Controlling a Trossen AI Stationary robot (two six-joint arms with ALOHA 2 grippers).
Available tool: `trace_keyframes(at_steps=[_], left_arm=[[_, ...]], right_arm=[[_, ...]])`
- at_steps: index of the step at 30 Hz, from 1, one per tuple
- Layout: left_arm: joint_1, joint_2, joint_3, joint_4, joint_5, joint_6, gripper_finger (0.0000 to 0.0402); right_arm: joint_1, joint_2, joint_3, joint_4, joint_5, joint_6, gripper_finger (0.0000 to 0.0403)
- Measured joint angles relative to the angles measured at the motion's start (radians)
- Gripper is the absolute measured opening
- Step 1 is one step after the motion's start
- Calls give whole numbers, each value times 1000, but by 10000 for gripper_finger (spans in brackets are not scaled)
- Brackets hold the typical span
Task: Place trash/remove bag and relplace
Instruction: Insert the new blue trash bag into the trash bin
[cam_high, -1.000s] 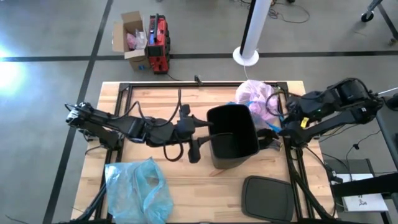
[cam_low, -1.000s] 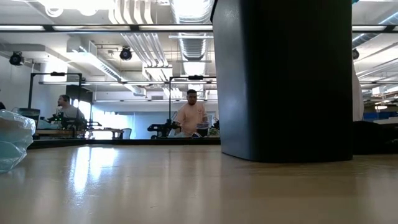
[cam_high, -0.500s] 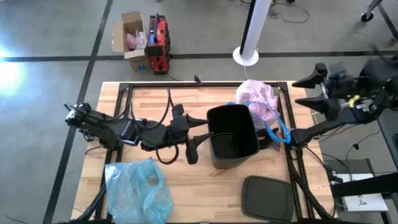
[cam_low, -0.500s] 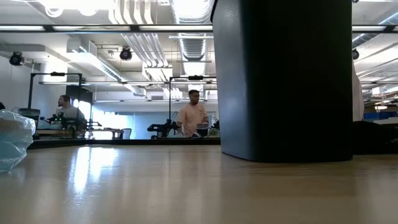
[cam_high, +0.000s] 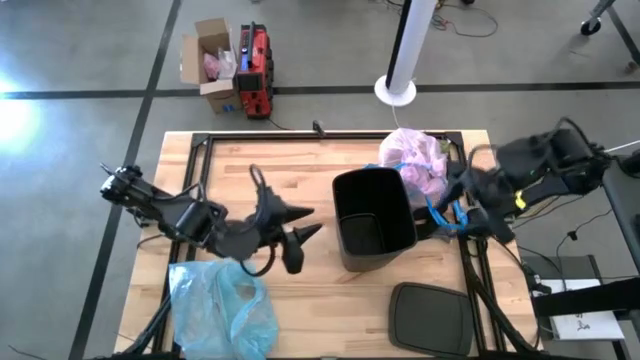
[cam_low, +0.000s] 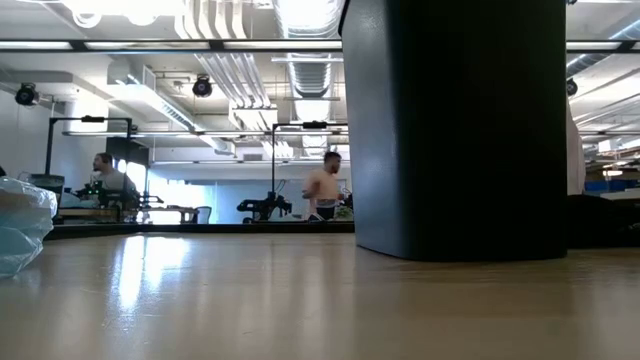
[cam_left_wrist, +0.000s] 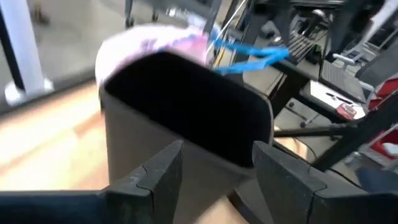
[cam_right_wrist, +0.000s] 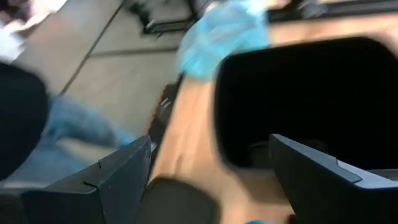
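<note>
The black bin (cam_high: 375, 218) stands upright at mid-table with no liner in it. The pale pink bag (cam_high: 415, 160) lies bunched on the table at the bin's far right corner. Its blue drawstring (cam_high: 445, 210) trails along the bin's right side. My left gripper (cam_high: 312, 222) is open in the air left of the bin, pointing at it, nothing between its fingers (cam_left_wrist: 161, 171). My right gripper (cam_high: 465, 185) hovers open above the bag's right side; its wrist view looks down into the bin (cam_right_wrist: 298, 99). The trash is out of view.
A crumpled light-blue bag (cam_high: 220, 305) lies at the near left corner. The bin's black lid (cam_high: 430, 320) lies flat at the near right. Bare wood shows between the left gripper and the far edge. People stand in the room beyond the table (cam_low: 325, 185).
My left gripper has drawn back from the bin's left rim toward the table's left edge and rolled. My right gripper lifted away from the drawstring toward the right, rolled, then swung back toward the bag. Bin and bag have stayed put.
</note>
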Motion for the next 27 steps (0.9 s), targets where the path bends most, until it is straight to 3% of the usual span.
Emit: trace_keyframes(at_steps=[4,9,15,20,23,27], left_arm=[[-37,-4,0,-84,-4,-179,180],[-43,-4,0,-87,-5,-202,178],[-50,-5,0,-87,-7,-189,170],[-68,-5,-14,-64,-30,-150,167],[-98,-3,-18,-54,-30,-138,170],[-165,9,-18,-52,-34,-131,178]], right_arm=[[135,5,-71,54,0,63,311],[289,43,-196,158,23,183,311],[436,71,-294,131,353,343,311],[456,84,-401,126,696,473,311],[424,125,-436,143,797,502,311],[360,187,-444,266,823,481,311]])
